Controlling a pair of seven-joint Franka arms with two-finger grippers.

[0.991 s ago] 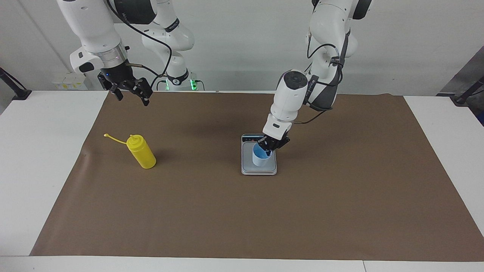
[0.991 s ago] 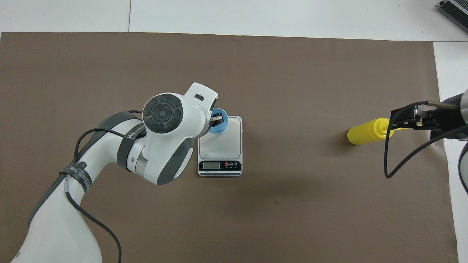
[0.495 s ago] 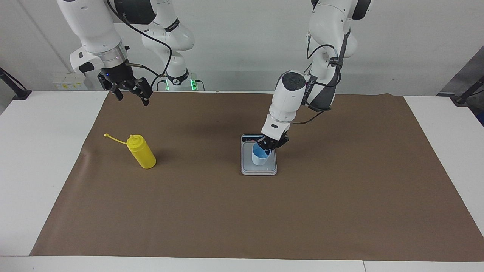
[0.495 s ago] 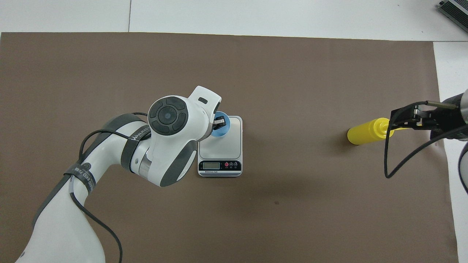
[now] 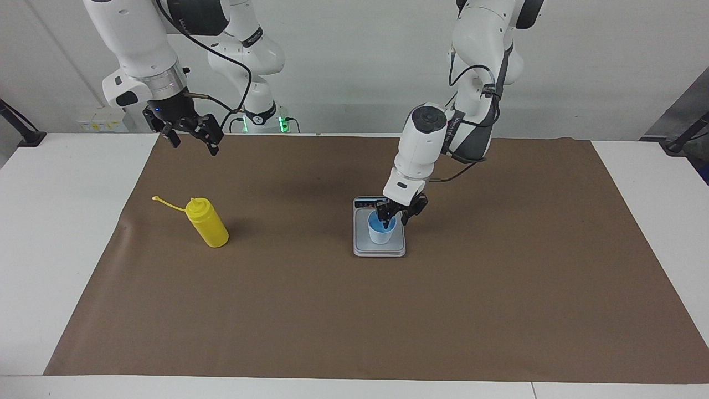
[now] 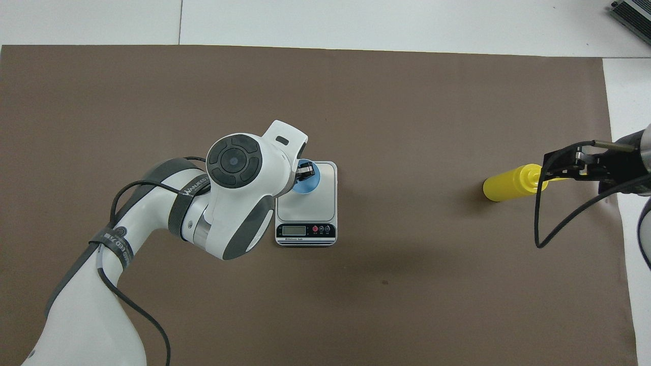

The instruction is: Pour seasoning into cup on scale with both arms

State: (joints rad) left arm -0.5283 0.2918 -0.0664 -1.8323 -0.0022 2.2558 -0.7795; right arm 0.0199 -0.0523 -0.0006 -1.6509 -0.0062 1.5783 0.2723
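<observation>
One pale-blue tapered cup (image 5: 382, 231) is seen standing on one flat silver-grey scale (image 5: 379, 249); left pincer (image 5: 396, 218) is spread at its rim. One yellow squeeze bottle (image 5: 206, 222) is stood toward the right arm's end; right pincer (image 5: 191, 134) is held wide, raised.

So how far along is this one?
Done: the cup stands on the scale. In hand: the left hand is at the cup's rim, fingers apart. Left: the bottle stands untouched; the right hand, open, waits above the table. No pouring yet.
</observation>
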